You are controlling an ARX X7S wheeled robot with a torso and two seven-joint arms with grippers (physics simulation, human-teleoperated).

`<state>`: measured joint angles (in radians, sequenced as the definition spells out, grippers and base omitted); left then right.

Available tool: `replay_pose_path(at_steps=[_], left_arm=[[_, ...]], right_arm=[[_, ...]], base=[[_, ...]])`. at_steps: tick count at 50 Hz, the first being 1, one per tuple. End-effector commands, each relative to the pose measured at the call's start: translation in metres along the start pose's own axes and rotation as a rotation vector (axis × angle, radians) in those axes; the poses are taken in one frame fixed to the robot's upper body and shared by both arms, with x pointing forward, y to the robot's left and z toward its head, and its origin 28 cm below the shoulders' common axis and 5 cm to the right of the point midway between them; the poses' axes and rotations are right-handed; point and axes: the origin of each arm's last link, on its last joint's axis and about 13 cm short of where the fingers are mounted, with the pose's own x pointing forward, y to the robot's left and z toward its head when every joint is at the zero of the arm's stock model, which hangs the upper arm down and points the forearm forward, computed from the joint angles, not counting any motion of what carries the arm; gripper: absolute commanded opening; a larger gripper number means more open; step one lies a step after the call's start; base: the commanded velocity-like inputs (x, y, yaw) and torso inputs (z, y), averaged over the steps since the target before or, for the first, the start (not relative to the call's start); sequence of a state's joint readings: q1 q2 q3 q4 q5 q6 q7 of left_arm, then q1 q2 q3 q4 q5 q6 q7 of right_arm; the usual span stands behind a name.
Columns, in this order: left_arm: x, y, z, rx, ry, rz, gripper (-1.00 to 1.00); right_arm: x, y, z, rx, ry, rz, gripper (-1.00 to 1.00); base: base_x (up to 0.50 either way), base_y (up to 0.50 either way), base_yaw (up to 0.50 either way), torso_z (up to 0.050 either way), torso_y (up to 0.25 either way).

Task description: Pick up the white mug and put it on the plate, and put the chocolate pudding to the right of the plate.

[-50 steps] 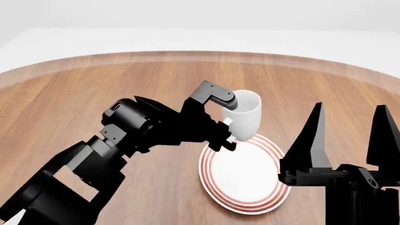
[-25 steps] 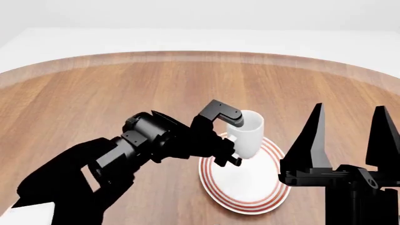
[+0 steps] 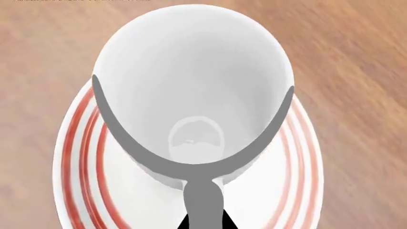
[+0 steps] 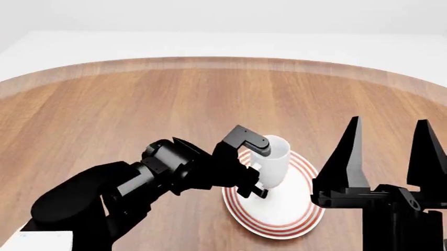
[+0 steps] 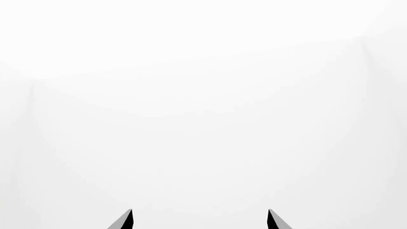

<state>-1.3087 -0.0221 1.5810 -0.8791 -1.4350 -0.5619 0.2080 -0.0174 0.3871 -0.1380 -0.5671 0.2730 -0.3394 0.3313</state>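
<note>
The white mug (image 4: 275,159) stands upright on the far middle part of the plate (image 4: 290,219), a round white plate with red rings. My left gripper (image 4: 259,166) is shut on the mug's handle, one finger on each side of it. In the left wrist view the mug (image 3: 190,81) fills the frame from above, with the plate (image 3: 79,157) beneath it and the gripper (image 3: 203,220) at the edge. My right gripper (image 4: 389,121) is open and empty, fingers pointing up, to the right of the plate. The chocolate pudding is out of view.
The round wooden table (image 4: 140,99) extends far and left, and its curved far edge meets a white floor. The right wrist view shows only blank white beyond the right gripper (image 5: 199,213). My left arm (image 4: 125,188) lies across the near left.
My left gripper has carried the mug down and nearer, from above the plate's far rim onto the plate. The right arm has not moved.
</note>
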Motion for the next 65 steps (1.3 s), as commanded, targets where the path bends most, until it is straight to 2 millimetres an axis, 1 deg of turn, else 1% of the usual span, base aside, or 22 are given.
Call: replay_pose_path(at_steps=[1,11,12,13,16,21,26,29,39,42,47,49,57,63,65], left_arm=[[0.006,-0.007,0.003,-0.006,-0.045,-0.019,-1.0],[0.01,-0.006,-0.005,-0.003,-0.029,0.03,-1.0],[0.009,-0.006,-0.004,-0.005,-0.029,0.049,1.0],[0.008,-0.007,-0.005,-0.046,-0.009,0.021,1.0],[0.009,-0.011,-0.001,0.03,-0.019,0.017,1.0],[0.007,-0.015,0.006,0.06,-0.038,0.024,1.0],[0.009,-0.015,0.003,0.061,-0.038,0.029,1.0],[0.009,-0.017,0.005,0.052,-0.049,0.018,1.0],[0.01,-0.028,0.005,0.139,-0.049,0.009,1.0],[0.0,-0.029,0.0,0.138,-0.032,0.029,1.0],[-0.01,-0.029,-0.003,0.137,-0.038,0.055,1.0],[-0.011,-0.029,-0.005,0.155,-0.031,0.069,1.0],[-0.019,-0.02,-0.012,0.136,-0.032,0.116,1.0],[-0.029,-0.021,-0.016,0.148,-0.048,0.137,1.0],[-0.034,-0.026,-0.019,0.168,-0.054,0.136,1.0]], right_arm=[[0.001,-0.002,0.001,-0.015,-0.016,0.001,1.0],[0.001,-0.002,0.001,-0.012,-0.013,0.0,1.0],[0.001,-0.002,0.001,-0.012,-0.013,0.0,1.0],[0.001,-0.002,0.0,-0.012,-0.011,0.001,1.0],[0.001,-0.001,0.0,-0.012,-0.011,0.004,1.0],[0.0,-0.001,0.0,-0.011,-0.011,0.005,1.0],[0.0,-0.001,0.0,-0.011,-0.011,0.006,1.0],[0.0,-0.001,0.0,-0.012,-0.009,0.007,1.0],[0.0,0.001,0.0,-0.016,-0.011,0.015,1.0],[-0.001,0.001,0.0,-0.018,-0.011,0.017,1.0],[0.0,0.002,0.001,-0.018,-0.012,0.021,1.0],[-0.001,0.002,0.0,-0.019,-0.013,0.022,1.0],[-0.001,0.002,0.0,-0.02,-0.012,0.025,1.0],[-0.003,0.003,-0.001,-0.018,-0.008,0.028,1.0],[-0.002,0.003,0.0,-0.018,-0.009,0.029,1.0]], base=[[0.0,0.0,0.0,0.0,0.0],[0.0,0.0,0.0,0.0,0.0],[0.0,0.0,0.0,0.0,0.0],[0.0,0.0,0.0,0.0,0.0],[0.0,0.0,0.0,0.0,0.0],[0.0,0.0,0.0,0.0,0.0],[0.0,0.0,0.0,0.0,0.0],[0.0,0.0,0.0,0.0,0.0],[0.0,0.0,0.0,0.0,0.0],[0.0,0.0,0.0,0.0,0.0],[0.0,0.0,0.0,0.0,0.0],[0.0,0.0,0.0,0.0,0.0],[0.0,0.0,0.0,0.0,0.0],[0.0,0.0,0.0,0.0,0.0],[0.0,0.0,0.0,0.0,0.0]])
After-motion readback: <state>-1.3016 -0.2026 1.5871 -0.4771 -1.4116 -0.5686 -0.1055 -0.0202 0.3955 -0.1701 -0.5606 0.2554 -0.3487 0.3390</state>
